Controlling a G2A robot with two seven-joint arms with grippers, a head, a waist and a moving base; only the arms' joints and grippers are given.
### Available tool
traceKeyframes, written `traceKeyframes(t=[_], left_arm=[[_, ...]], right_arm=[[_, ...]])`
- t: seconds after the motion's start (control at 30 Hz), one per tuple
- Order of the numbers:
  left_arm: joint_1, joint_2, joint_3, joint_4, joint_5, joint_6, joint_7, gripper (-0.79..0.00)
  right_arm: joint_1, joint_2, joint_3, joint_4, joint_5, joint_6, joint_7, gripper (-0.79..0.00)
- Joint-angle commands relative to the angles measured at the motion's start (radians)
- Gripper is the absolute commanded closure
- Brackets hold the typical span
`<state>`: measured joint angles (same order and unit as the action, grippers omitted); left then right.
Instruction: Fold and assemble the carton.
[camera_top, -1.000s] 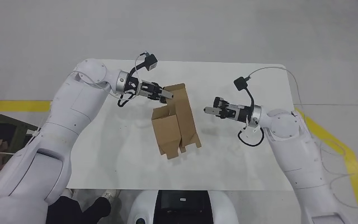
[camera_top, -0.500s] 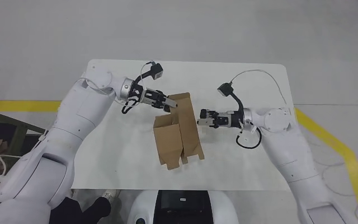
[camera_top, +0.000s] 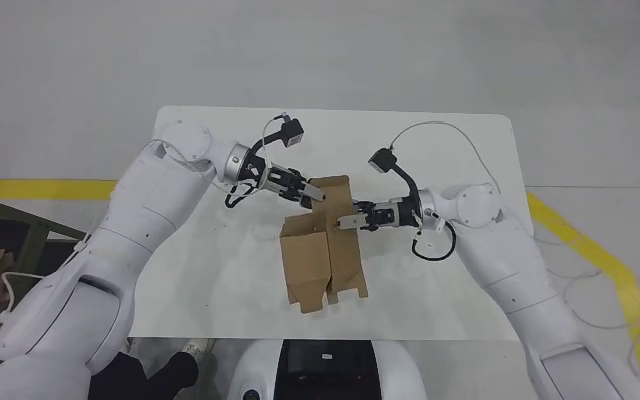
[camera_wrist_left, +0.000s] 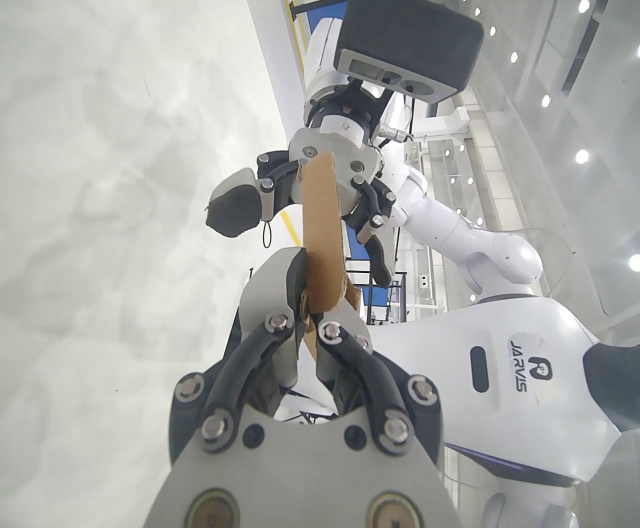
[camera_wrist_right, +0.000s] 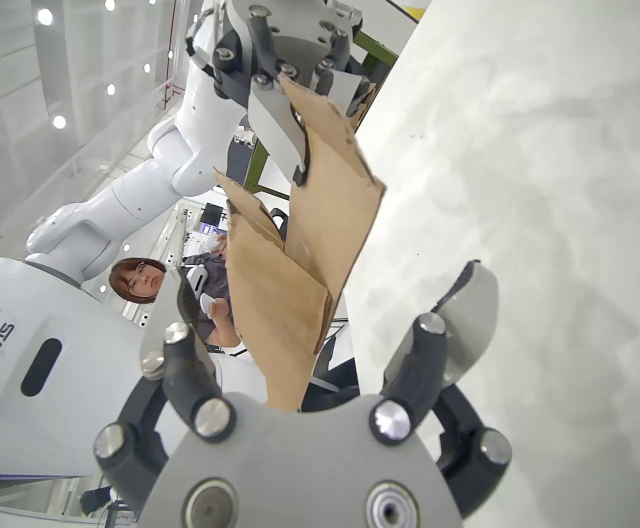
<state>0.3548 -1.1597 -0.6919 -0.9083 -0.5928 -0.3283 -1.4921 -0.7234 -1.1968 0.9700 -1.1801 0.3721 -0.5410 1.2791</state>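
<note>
Carton (camera_top: 325, 250) of brown cardboard sits near the middle of the white table (camera_top: 200, 290), partly opened into a box shape, with its short end flaps toward the robot; its far end is held up off the surface. The left gripper (camera_top: 316, 194) is clamped on that far end, and in the left wrist view its fingers (camera_wrist_left: 280, 295) pinch the cardboard edge tightly. The right gripper (camera_top: 348, 221) sits at the carton's long right edge, jaws spread wide, one finger (camera_wrist_right: 172, 305) on each side of the cardboard without closing on it. Both grippers are near each other toward the carton's far end
</note>
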Motion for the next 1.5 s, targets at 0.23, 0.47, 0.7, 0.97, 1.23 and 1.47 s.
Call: traceKeyframes(t=[0.23, 0.47, 0.7, 0.97, 1.23, 1.47], left_arm=[[0.001, 0.011, -0.003, -0.003, -0.013, -0.003, 0.003, 0.0], [0.004, 0.018, -0.001, -0.015, -0.027, -0.003, 0.003, 0.0], [0.001, 0.033, -0.019, -0.019, -0.045, -0.005, 0.005, -0.785], [0.011, 0.068, -0.093, 0.037, -0.051, -0.05, 0.05, -0.785], [0.036, 0.091, -0.159, 0.068, -0.054, -0.077, 0.077, -0.785], [0.051, 0.093, -0.165, 0.031, 0.011, -0.053, 0.133, -0.785]], right_arm=[[0.024, 0.003, -0.047, 0.015, 0.015, 0.0, 0.0, -0.065], [0.042, 0.006, -0.081, 0.029, 0.041, -0.003, -0.003, 0.0], [0.053, 0.013, -0.099, 0.026, 0.084, -0.005, -0.005, 0.0], [0.036, 0.031, -0.056, 0.04, 0.214, 0.0, 0.0, 0.0], [-0.004, 0.064, 0.056, 0.003, 0.198, 0.076, -0.056, 0.0], [-0.073, 0.089, 0.142, -0.076, 0.17, 0.154, -0.139, 0.0]])
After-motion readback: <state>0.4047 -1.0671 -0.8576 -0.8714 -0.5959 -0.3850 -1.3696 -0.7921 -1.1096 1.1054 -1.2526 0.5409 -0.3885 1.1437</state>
